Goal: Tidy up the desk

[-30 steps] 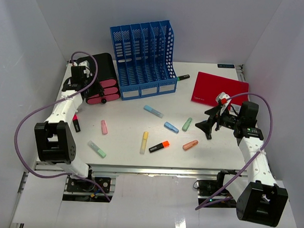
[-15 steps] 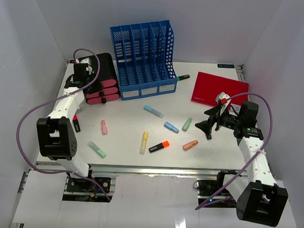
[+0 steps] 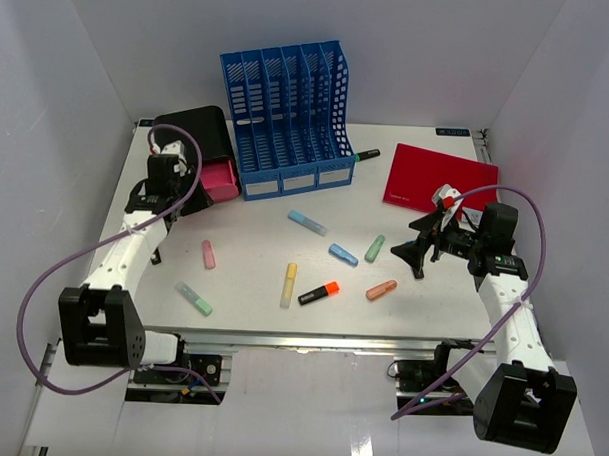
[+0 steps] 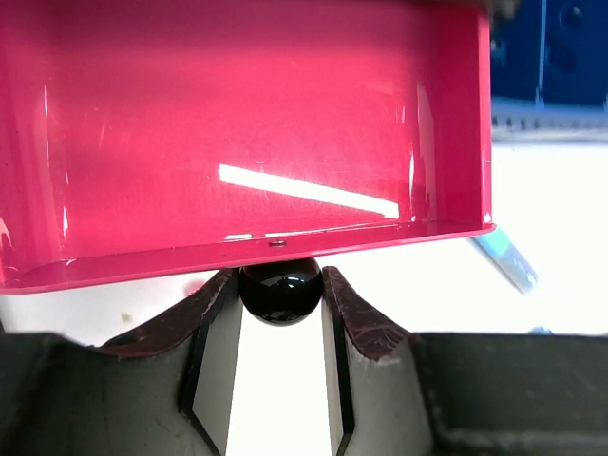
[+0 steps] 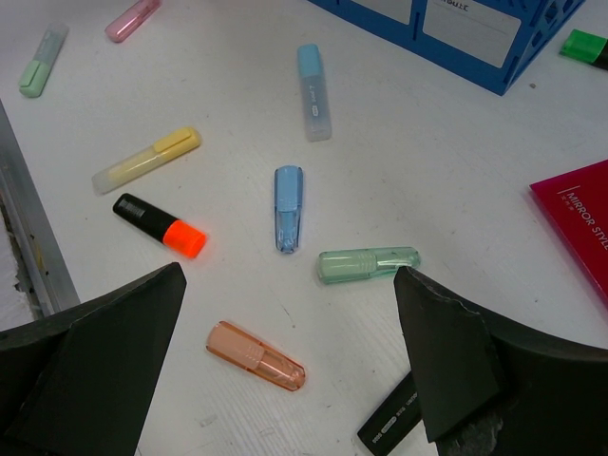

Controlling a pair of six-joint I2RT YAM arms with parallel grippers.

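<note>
1. Left jaws pinch the black knob (image 4: 279,290) of a pink drawer (image 4: 237,142), far left corner.
2. Right jaws gape wide, empty, near the right edge.
3. The surface (image 3: 254,246) spans between white walls.

Blue file rack (image 3: 289,112) stands far centre, with a black drawer box (image 3: 193,129) just left of it, one pink drawer (image 3: 222,178) sticking out, black knob (image 4: 278,290) on its front. Red notebook (image 3: 438,178) lies far right. Loose highlighters (image 3: 289,284) are scattered across the middle and near left.

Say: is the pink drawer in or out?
Out: the pink plastic drawer projects from the black box; left gripper grips its black knob.
</note>
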